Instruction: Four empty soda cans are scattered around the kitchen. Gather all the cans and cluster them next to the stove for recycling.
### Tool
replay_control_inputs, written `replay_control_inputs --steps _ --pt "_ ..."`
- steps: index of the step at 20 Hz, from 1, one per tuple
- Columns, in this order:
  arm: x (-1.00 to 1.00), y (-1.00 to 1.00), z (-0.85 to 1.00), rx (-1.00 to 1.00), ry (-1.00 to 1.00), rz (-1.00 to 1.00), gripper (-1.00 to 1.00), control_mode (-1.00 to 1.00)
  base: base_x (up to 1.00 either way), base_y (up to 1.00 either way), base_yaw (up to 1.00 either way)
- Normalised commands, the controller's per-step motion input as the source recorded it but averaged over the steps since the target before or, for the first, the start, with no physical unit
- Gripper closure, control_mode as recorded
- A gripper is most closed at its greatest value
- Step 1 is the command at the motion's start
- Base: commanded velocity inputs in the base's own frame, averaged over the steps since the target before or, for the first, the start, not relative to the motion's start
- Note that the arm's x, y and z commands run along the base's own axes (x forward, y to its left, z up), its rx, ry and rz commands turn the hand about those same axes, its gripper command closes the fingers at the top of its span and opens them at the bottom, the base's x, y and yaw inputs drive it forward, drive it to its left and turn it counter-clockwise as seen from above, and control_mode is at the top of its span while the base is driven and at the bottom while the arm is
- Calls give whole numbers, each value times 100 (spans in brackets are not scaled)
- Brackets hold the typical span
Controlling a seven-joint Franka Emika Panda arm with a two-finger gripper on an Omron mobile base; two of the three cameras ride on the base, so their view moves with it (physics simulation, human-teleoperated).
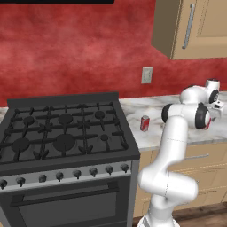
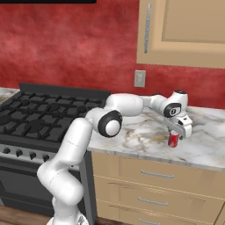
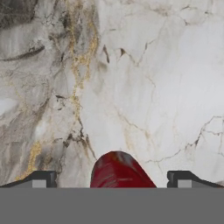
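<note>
The left base view is showing a red can (image 1: 144,123) standing upright on the marble tabletop (image 1: 150,137) just right of the stove (image 1: 62,133), apart from it; the right base view is hiding that can behind the arm. The right base view is showing a second can (image 2: 173,139) farther right on the tabletop (image 2: 145,136), upright, its long axis pointing straight up, directly under the fingers (image 2: 179,131). In the left base view this second can is reduced to a red sliver (image 1: 208,123) peeking out beside the arm's dark joint.

The hand view is looking straight down onto the tabletop (image 3: 131,87). There the second can (image 3: 120,170) is sitting between the two dark fingertips (image 3: 41,178), roughly midway, with clear gaps on both sides. The fingers (image 3: 113,179) are standing spread wide and are not touching the can. How far down around the can they are reaching is hard to tell.

An outlet (image 2: 139,78) is sitting on the red wall (image 2: 66,48), and a cabinet (image 2: 182,30) is hanging above.
</note>
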Motion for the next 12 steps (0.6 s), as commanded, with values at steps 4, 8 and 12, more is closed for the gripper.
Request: replay_control_inputs --steps 4,8,12 --pt "0 3 -8 0 3 0 -100 -100 0 0 0" --pt "2 0 0 0 0 0 -100 -100 0 0 0" --pt "1 0 0 1 0 0 -100 -100 0 0 0"
